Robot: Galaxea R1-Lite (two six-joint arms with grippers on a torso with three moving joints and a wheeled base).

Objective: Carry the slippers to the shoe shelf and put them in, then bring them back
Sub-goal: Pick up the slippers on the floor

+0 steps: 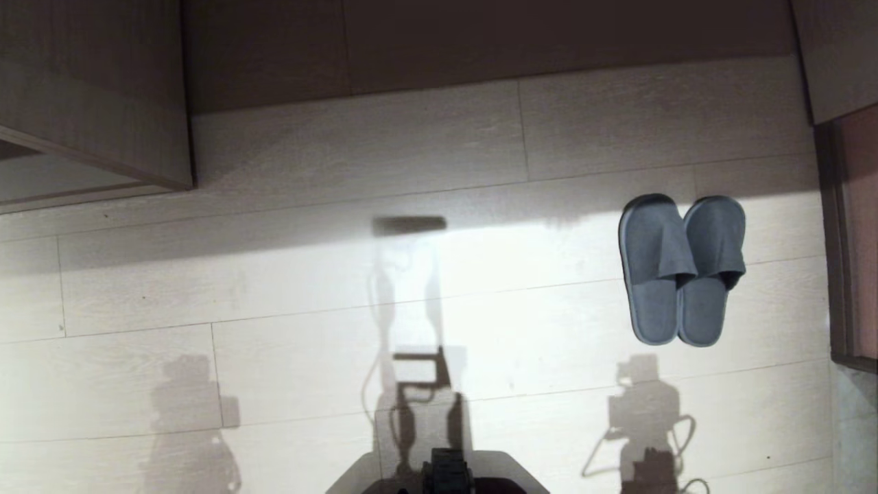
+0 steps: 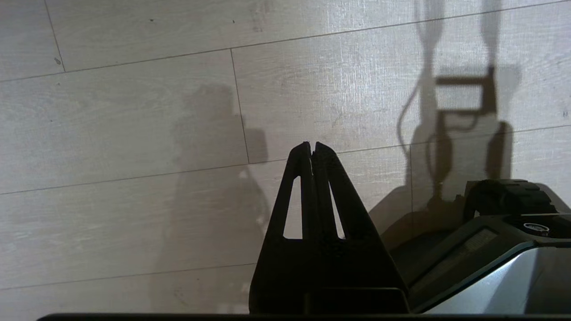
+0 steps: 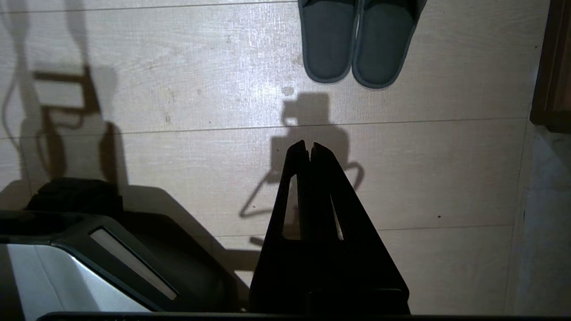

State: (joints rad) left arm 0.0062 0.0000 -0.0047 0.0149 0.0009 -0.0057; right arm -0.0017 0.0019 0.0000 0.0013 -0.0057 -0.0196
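Pale wood-grain plank floor (image 1: 288,288) filled most of the scene, bright in the middle and shaded along the far side. A wood-grain cabinet (image 1: 96,89) stood at far left; a dark brown panel (image 1: 854,240) edged the right, a dark recess (image 1: 480,41) ran along the far side

No text, label, brand, number or sign can be read anywhere. The robot base (image 2: 531,227) carries a small round ring mark on its dark top, too small to make out.
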